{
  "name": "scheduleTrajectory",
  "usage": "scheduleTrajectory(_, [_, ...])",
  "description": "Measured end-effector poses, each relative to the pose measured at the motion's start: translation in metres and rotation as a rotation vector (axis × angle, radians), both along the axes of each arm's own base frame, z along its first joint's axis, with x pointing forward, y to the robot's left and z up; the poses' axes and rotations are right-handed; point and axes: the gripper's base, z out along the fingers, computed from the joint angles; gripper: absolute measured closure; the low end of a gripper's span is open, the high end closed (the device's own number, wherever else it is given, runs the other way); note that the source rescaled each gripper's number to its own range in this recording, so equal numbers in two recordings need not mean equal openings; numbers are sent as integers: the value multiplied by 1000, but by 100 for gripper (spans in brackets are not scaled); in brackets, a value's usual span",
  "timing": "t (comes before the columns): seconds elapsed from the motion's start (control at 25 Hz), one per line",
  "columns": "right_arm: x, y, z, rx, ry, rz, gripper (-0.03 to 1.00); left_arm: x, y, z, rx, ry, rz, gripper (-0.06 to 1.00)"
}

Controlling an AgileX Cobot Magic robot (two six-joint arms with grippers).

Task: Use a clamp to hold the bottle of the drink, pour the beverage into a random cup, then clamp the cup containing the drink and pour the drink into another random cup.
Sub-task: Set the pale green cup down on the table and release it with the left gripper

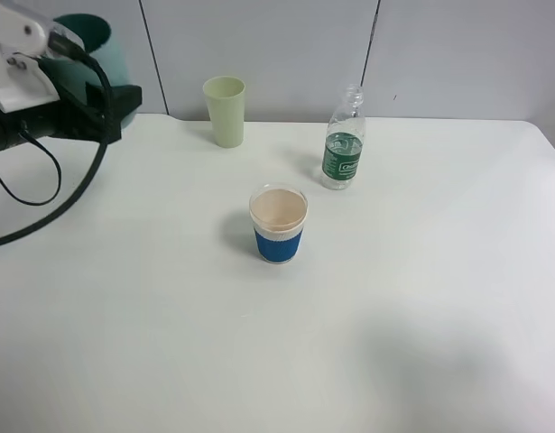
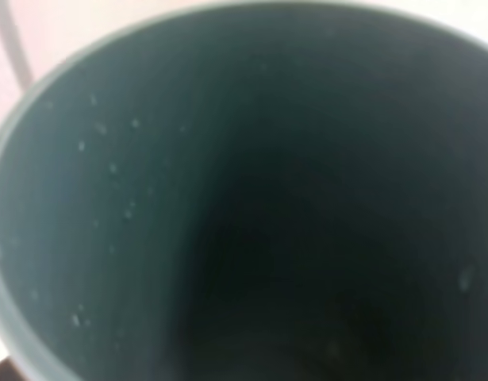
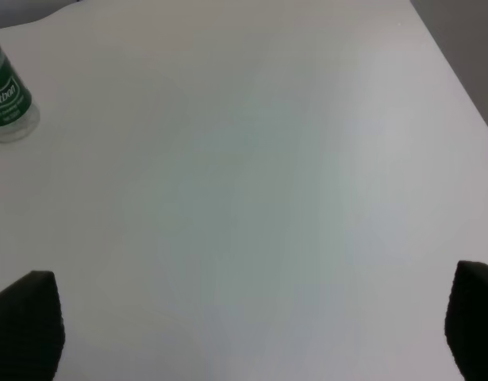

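Observation:
At the far left, well above the table, my left gripper is shut on the teal cup. The left wrist view is filled by this cup's dark inside, with small droplets on its wall; no liquid level shows. The bottle stands upright and uncapped at the back centre-right, nearly empty, and its green label also shows in the right wrist view. My right gripper is open over bare table, far from the bottle, and is out of the exterior view.
A blue-sleeved paper cup stands mid-table, its inside pale brown. A pale yellow-green tumbler stands at the back, left of the bottle. A black cable loops off the left arm. The white table reaches the grey wall.

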Motion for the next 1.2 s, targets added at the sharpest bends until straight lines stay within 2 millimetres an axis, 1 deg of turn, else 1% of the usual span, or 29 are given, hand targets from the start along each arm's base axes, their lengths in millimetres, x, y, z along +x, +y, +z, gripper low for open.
scheduleTrajectory(0.16, [0, 0, 0, 0, 0, 0, -3, 4, -4, -21, 54, 65, -52, 93])
scheduleTrajectory(0.36, [0, 0, 0, 0, 0, 0, -3, 11, -5, -46, 54, 145, -62, 93])
scheduleTrajectory(0.72, [0, 0, 0, 0, 0, 0, -3, 25, 0, -79, -57, 154, -84, 93])
scheduleTrajectory(1.04, [0, 0, 0, 0, 0, 0, -3, 29, -1, -109, -10, 116, -105, 93])
scheduleTrajectory(1.2, [0, 0, 0, 0, 0, 0, -3, 30, -2, -123, -31, 125, -114, 93])
